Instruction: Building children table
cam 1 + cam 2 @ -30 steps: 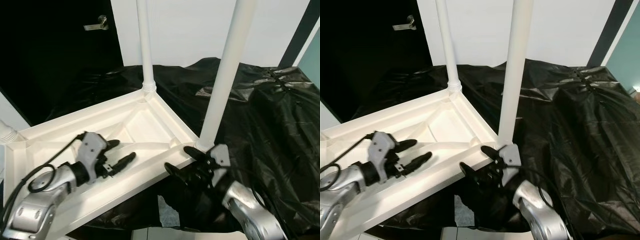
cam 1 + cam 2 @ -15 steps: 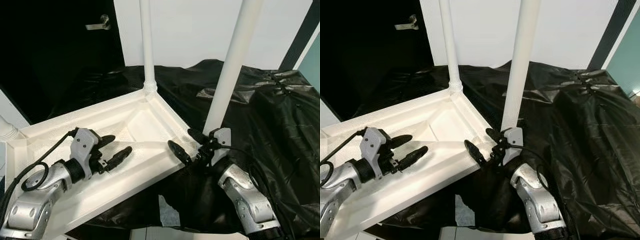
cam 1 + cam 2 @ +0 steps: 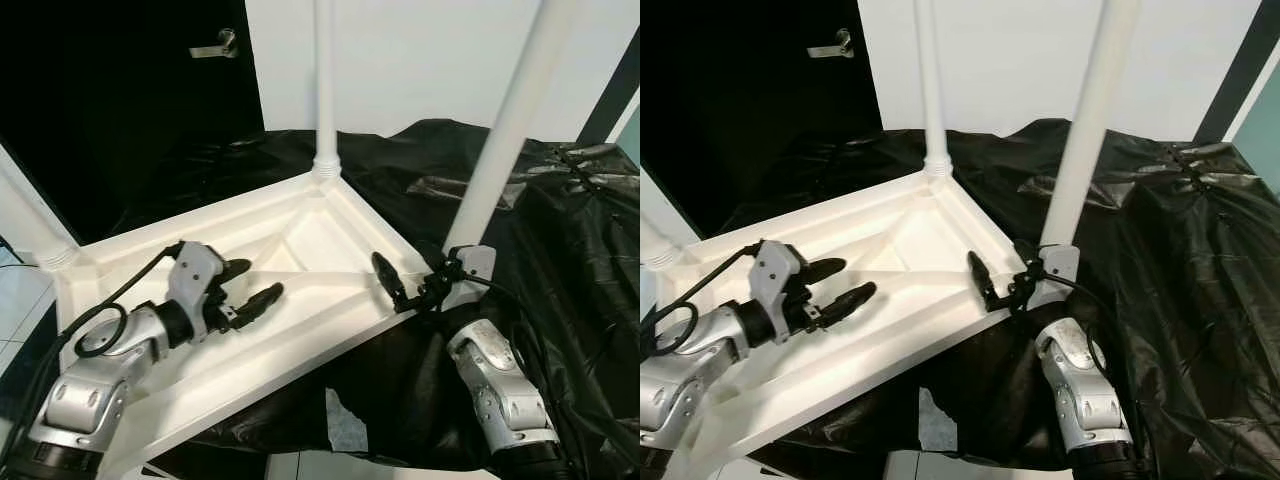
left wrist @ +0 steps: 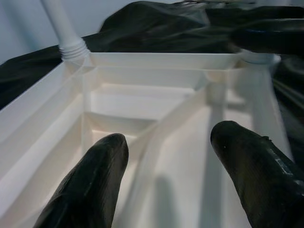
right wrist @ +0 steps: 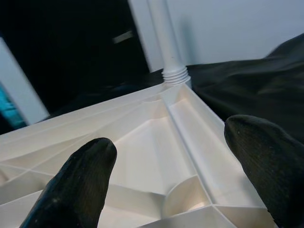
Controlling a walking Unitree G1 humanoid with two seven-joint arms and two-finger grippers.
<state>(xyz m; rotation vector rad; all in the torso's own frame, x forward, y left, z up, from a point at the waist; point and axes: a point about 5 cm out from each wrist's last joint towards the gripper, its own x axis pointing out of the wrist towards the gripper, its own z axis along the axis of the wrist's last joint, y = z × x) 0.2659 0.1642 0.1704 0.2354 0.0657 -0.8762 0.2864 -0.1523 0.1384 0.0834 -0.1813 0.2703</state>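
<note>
Beside the near table leg (image 3: pixel 500 150) stood the right gripper (image 3: pixel 412 280), jaws spread, nearer it than the left gripper (image 3: pixel 243 284), also spread, over the tabletop (image 3: pixel 300 235).

The two tall white tubular table legs, one at the far corner (image 3: pixel 322 90) and one at the near right corner (image 3: pixel 505 130), run out past the top edge, so their ends cannot be seen; a third white leg (image 3: pixel 30 222) at the left is cut by the left edge; the upturned white plastic tabletop (image 3: pixel 300 250) runs off the bottom edge at its near left corner; the crinkled black plastic sheet (image 3: pixel 560 250) hides whatever lies beneath it; the silver door handle (image 3: pixel 218 46) sits on a surface too dark to make out; the left gripper's black fingers (image 4: pixel 90 185) are blurred and cropped in the left wrist view.
</note>
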